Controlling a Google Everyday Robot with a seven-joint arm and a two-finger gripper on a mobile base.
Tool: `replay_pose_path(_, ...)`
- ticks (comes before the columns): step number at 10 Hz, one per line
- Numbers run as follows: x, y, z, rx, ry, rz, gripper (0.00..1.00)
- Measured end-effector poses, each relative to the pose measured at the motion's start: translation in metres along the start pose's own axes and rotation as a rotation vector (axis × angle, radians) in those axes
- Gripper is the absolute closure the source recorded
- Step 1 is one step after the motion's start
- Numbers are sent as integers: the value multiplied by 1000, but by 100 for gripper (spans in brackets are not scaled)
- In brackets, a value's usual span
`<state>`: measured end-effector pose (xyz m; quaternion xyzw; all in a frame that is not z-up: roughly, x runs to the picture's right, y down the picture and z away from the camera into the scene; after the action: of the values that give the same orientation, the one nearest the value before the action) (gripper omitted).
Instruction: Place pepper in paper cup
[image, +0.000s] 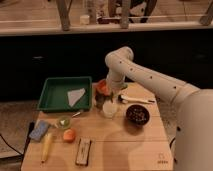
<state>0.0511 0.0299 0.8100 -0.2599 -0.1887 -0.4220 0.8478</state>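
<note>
The pepper (102, 86) is orange-red and sits in my gripper (102, 94), at the end of the white arm that reaches down from the right. The gripper is shut on it, just above the table's back middle. The paper cup (109, 109) is small and whitish. It stands upright on the table directly below and slightly right of the pepper. The gripper's dark fingers partly hide the cup's left rim.
A dark round bowl (136, 115) stands right of the cup, with a white utensil (135, 100) behind it. A green tray (55, 97) holding a white paper is at the left. A blue sponge (39, 130), a banana (46, 146), a green fruit (63, 121), an orange (69, 135) and a dark bar (82, 151) lie at the front left.
</note>
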Motion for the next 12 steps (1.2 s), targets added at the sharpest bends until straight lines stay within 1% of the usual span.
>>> replay_pose_path(3, -7, 0, -1, -21, -31, 9, 96)
replay_pose_path(6, -24, 5, -4, -36, -64, 21, 96)
replay_pose_path(7, -34, 5, -7, -35, -75, 13, 96)
replay_pose_path(9, -47, 4, -9, -32, -92, -3, 96)
replay_pose_path(12, -68, 0, -9, -7, -142, -46, 96)
